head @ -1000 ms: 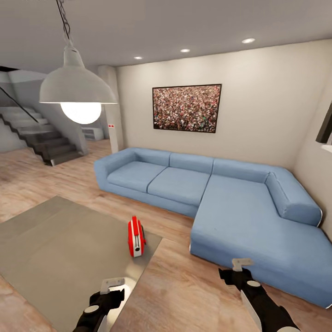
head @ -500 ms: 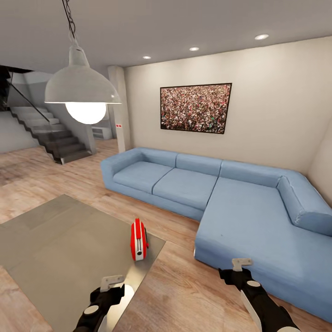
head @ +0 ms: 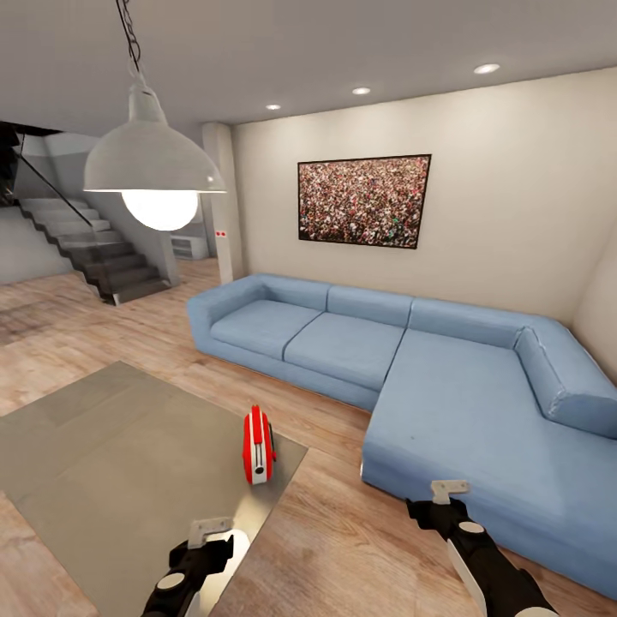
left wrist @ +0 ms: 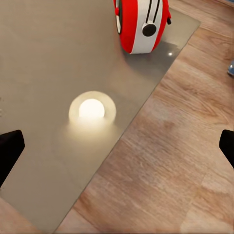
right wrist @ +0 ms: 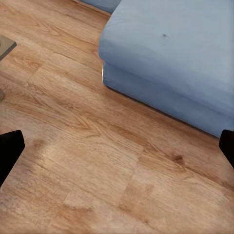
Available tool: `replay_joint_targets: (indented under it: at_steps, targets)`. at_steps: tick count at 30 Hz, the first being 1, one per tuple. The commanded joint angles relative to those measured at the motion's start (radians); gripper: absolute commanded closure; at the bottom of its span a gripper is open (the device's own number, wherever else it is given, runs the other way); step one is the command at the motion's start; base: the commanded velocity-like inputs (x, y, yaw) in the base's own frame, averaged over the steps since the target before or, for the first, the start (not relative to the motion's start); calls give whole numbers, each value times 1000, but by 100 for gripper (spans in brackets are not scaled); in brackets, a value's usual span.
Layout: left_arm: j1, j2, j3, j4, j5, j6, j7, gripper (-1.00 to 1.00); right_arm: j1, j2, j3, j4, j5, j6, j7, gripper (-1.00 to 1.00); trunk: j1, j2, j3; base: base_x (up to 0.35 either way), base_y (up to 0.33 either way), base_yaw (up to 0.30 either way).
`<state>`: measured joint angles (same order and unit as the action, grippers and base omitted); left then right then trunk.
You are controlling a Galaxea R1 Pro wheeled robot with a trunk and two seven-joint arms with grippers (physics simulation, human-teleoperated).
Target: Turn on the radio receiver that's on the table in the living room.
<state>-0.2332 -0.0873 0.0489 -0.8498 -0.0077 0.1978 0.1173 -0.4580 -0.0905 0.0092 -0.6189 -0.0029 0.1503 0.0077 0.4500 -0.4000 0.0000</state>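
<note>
Your radio is standing near the surface's corner facing the sofa; both your left gripper and right gripper are hanging with jaws spread.

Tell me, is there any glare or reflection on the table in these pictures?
In the left wrist view, a round bright spot glows on the grey table, likely the lamp's reflection; the radio stands beyond it. In the head view, the lit lamp hangs above, with a pale patch near the left gripper.
</note>
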Motion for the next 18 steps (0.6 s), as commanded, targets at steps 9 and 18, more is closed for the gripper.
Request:
replay_joint_targets:
  at_steps: [9, 18]
  targets:
    - [0, 0, 0, 1, 1, -2, 1, -100, 0, 0, 0, 1, 0, 0, 0, -100, 0, 0, 0, 0, 169, 0]
    - [0, -1, 0, 2, 2, -12, 5, -100, -1, 0, -1, 1, 1, 0, 0, -100, 0, 0, 0, 0, 20, 0]
